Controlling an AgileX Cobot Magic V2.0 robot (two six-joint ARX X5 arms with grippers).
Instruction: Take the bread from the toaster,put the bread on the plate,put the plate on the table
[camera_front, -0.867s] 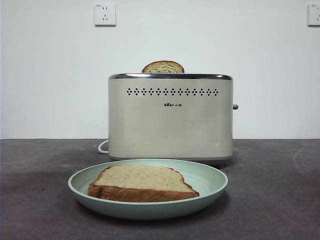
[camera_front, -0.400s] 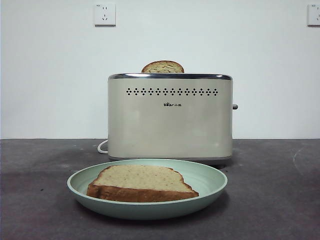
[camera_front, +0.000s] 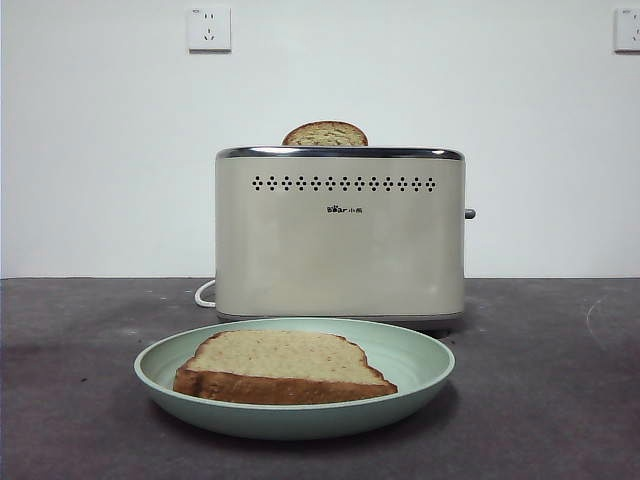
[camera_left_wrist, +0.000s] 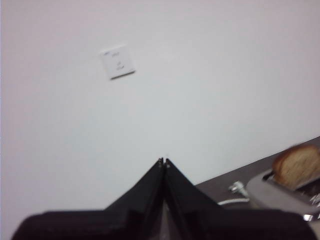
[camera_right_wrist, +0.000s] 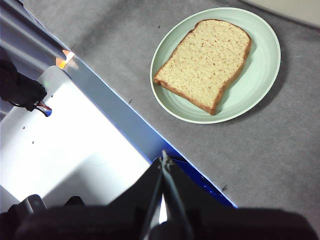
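Note:
The bread (camera_front: 285, 367) lies flat on the mint-green plate (camera_front: 415, 358), which rests on the dark grey table (camera_front: 540, 400) in front of the cream toaster (camera_front: 340, 235). The right wrist view shows the bread (camera_right_wrist: 205, 62) on the plate (camera_right_wrist: 257, 85) from above. A second, browner slice (camera_front: 325, 134) stands in the toaster slot and also shows in the left wrist view (camera_left_wrist: 297, 164). My left gripper (camera_left_wrist: 164, 161) is shut and empty, raised and facing the wall. My right gripper (camera_right_wrist: 163, 159) is shut and empty, held back over the table's near edge, away from the plate.
A white cable (camera_front: 205, 293) runs behind the toaster on the left. Wall sockets (camera_front: 209, 28) sit high on the white wall. A white and blue base panel (camera_right_wrist: 75, 150) lies beyond the table's edge under the right gripper.

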